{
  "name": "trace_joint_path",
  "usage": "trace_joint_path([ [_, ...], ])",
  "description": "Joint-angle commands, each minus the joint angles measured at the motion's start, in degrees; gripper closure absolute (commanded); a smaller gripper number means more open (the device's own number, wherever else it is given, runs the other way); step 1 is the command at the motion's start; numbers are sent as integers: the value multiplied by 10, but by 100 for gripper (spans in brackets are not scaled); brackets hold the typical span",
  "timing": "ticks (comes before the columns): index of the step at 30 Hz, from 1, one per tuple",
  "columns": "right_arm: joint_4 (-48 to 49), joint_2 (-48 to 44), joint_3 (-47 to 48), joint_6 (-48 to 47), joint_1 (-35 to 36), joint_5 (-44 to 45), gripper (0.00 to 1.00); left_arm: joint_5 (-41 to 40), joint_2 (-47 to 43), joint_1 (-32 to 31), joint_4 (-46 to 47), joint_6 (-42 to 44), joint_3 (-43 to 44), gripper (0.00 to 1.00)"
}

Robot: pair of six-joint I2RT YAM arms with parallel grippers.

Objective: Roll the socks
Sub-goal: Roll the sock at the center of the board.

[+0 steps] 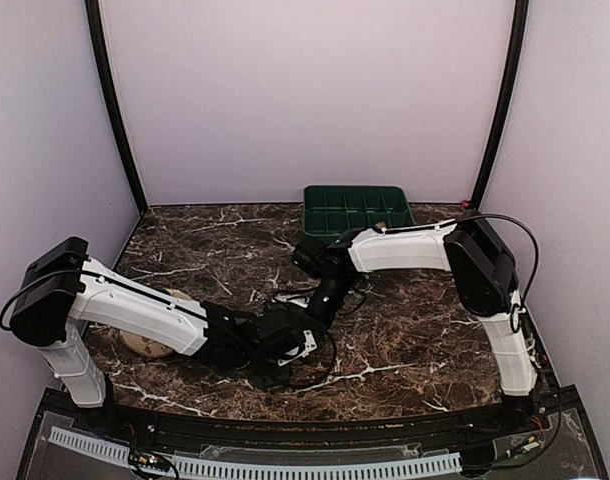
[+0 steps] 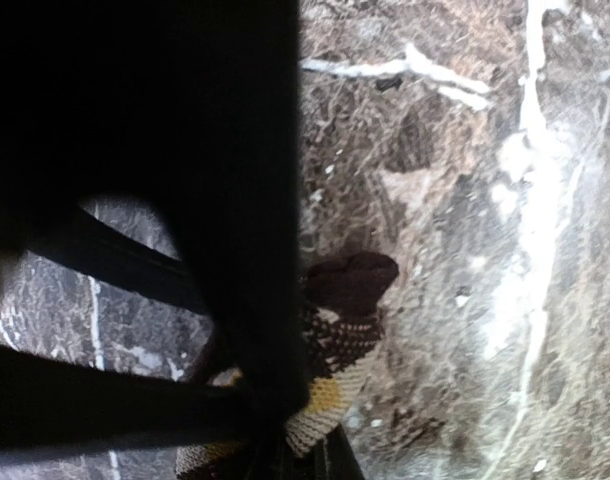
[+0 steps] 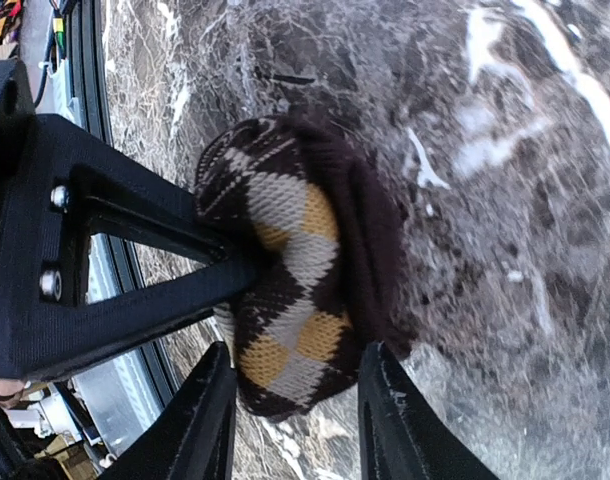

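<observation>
Pincers meet at the near middle of the marbled counter (image 1: pixel 415 330) in the overhead view. Your left pincer (image 1: pixel 290 342) reaches in from the left and your right pincer (image 1: pixel 313 312) comes down from the back right, tips almost touching; whatever lies between them is hidden under the black housings. Left wrist camera: a checked sock (image 2: pixel 343 325) in brown, cream and mustard pokes out past the dark finger toward the upper right, dark cuff outermost. The jaws are together and, judging by the fabric vanishing under that finger, pinched on the sock's near edge. Right wrist camera: the same sock is bunched into a fat roll lying on the counter. Its long axis runs straight up the frame, in line with your right fingers (image 3: pixel 210 420), which stand apart on either side of its lower end and do not appear to squeeze it. The left pincer's black frame presses into the roll from the left, crosswise to that axis. Both arms are at the sock, but only the left seems to have it. Any further tuck by the right probably depends on closing across the roll's short width, where it straddles now; otherwise the roll may slacken.
</observation>
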Motion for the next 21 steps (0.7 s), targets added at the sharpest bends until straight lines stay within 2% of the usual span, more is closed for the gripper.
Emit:
trace_joint_path([
  [1,27,-36,-34,10,-3,-7,61,97,30,2,-80,-53,-21,100],
  [15,73,-114,-121,36,-32,7,59,91,25,27,-97,-89,-25,100],
  [21,102,-147,-133,66,-56,55,59,111,23,47,-104,-109,-14,100],
])
